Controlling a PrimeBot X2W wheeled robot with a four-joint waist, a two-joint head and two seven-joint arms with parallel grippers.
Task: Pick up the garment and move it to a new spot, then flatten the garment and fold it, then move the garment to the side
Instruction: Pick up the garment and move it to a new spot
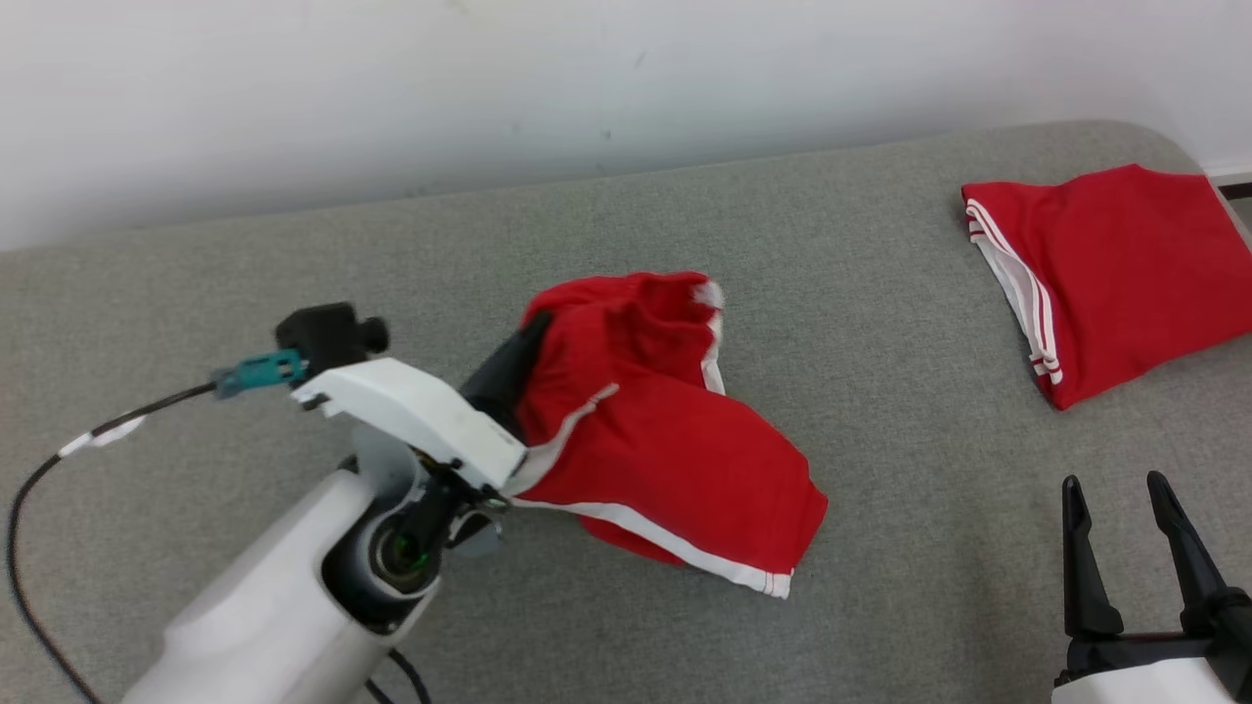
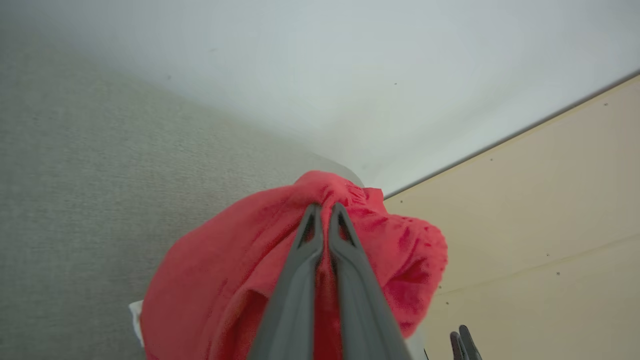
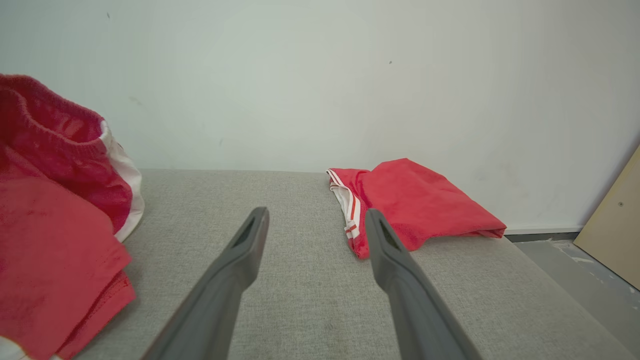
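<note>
Around the middle of the grey padded surface (image 1: 880, 293) there's the red garment (image 1: 665, 440), looks like sporty shorts with white stripes down the side and along the hem. It's all bunched up, with the end near the left gripper (image 2: 325, 210) pulled up off the fabric and the other end trailing down onto the surface toward the front edge. The left gripper has its two dark fingers (image 2: 300, 260) squeezed together right on a fold of that red cloth, so it's pinching the garment, and from the wrist camera you can see the fabric humped up around both of them. The white forearm comes in from the front-left corner, with a black cable (image 1: 29, 489) looping off it toward the left edge. Over at the front-right corner the right gripper (image 1: 1115, 484) is hanging well above the surface with its fingers spread wide apart and nothing between them, well clear of the garment. Up at the back-right corner there's a second red garment (image 1: 1115, 274), this one folded flat, white stripes showing on its left edge. A plain white wall (image 1: 489, 88) runs along the back edge, and a beige board (image 3: 610, 215) leans past the right end.
</note>
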